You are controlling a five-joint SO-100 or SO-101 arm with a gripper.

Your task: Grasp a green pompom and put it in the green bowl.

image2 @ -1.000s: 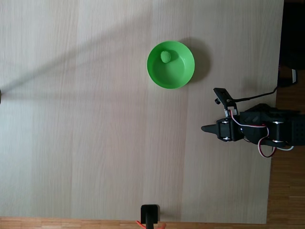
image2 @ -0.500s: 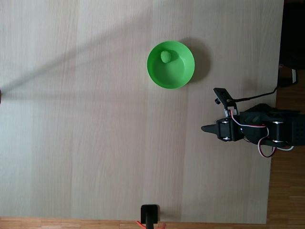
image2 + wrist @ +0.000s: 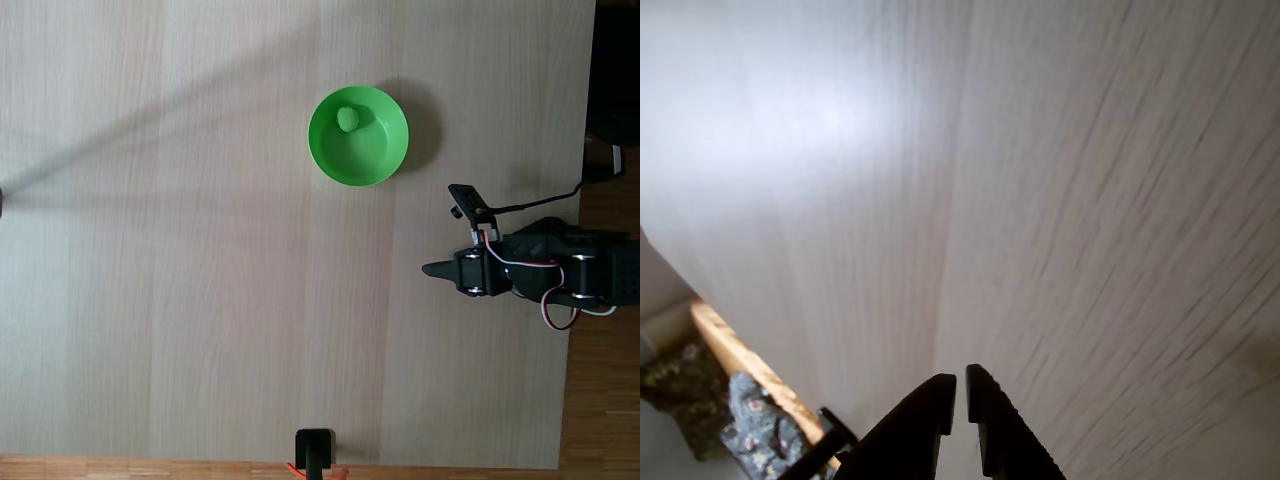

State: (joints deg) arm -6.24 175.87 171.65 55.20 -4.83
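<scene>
The small fuzzy bright green pompom [image 3: 348, 119] lies inside the round bright green plastic bowl [image 3: 385, 160], resting on the bowl floor toward the upper left of its interior in the fixed view. The bowl stands on the pale wood-grain counter [image 3: 200, 280], in the upper middle of that view, and casts a soft shadow to its right. The black arm [image 3: 560, 275] is folded at the right edge of the counter, below and to the right of the bowl and well apart from it, with red and white wires looped over its joints. The gripper [image 3: 432, 269] points left across the counter in the fixed view. In the wrist view the gripper [image 3: 960, 385] enters from the bottom edge; its two black jaws stand nearly together with a thin slit between the tips and hold nothing. Beyond the tips lies bare counter surface. At the lower left of the wrist view the counter edge [image 3: 735, 350] shows as an orange-toned strip, with patterned fabric [image 3: 750, 430] beneath it.
</scene>
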